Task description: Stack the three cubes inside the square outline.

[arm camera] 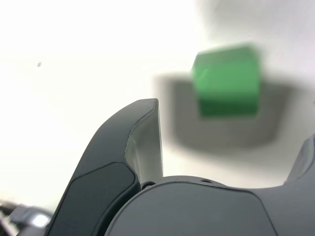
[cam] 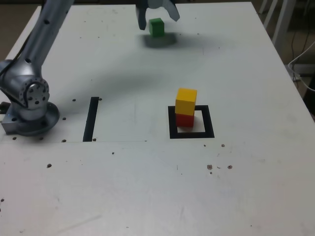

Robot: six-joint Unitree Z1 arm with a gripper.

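With yellow matte cube point(cam: 186, 102) stacked on red matte cube point(cam: 185, 120) inside black square outline point(cam: 209, 121), base seems ready for third. Near far edge of white table point(cam: 133, 187), grey gripper point(cam: 158, 18) spread wide, probably for grasping green matte cube point(cam: 157, 28).

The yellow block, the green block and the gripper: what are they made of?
The yellow block might be painted wood or plastic: flat even colour, sharp edges, no shine. The green block looks alike, but it is blurry up close, so I can't tell which. The gripper seems hard plastic, maybe metal: smooth dark grey, with thin seams between its parts.
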